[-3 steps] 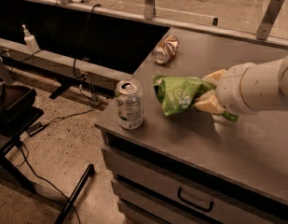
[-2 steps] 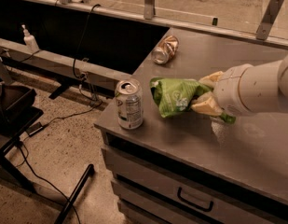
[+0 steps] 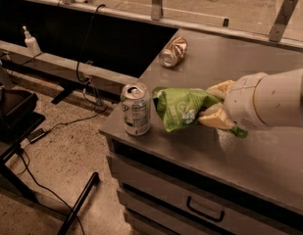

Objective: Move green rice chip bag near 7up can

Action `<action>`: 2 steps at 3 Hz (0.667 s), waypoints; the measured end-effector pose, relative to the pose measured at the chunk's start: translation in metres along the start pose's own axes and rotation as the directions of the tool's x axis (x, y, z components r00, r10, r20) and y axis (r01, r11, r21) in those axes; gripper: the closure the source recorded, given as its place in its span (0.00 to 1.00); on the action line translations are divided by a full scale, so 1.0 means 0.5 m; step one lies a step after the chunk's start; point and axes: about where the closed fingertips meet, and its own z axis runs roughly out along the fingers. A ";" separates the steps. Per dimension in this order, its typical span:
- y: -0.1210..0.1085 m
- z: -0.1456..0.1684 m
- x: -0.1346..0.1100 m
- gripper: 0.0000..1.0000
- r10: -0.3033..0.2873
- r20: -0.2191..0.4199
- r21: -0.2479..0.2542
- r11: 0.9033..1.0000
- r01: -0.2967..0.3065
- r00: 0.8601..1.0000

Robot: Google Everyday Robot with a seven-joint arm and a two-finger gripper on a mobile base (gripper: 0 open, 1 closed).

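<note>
Okay, my claw (image 3: 208,106) is clamped on the chip bag (image 3: 180,109), pinching it at its 3 o'clock end, one yellowish finger (image 3: 220,89) above the foil and one below. The bag sticks out toward 9 o'clock from the grip, and its free end is just beside the soda can (image 3: 136,109), at the can's 3 o'clock. I can't tell if the two touch or if the bag's underside rests on the counter (image 3: 229,58). The soda can stands upright near the counter's front corner with its tab top showing. A copper can (image 3: 173,52) lies on its side well apart, at about 1 o'clock from the soda can, and isn't involved. On handling, the bag looks light, soft and puffy, and the crinkled foil is likely slippery and will fold instead of holding its shape. The chips inside would crush, so I judge that a moderate pinch on the end seam or a gathered fold beats squeezing the belly. Held by one end it will droop and swing, so the free end could bump the upright can, which looks easy to tip off the near edge. The task looks almost done, and what's left seems to be setting the bag down flat at the can's 3 o'clock and letting go.
</note>
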 end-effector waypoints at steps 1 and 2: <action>0.000 -0.001 -0.004 0.82 -0.003 0.001 0.001 1.000 0.003 1.000; 0.001 -0.002 -0.009 0.59 -0.008 0.001 0.002 1.000 0.008 1.000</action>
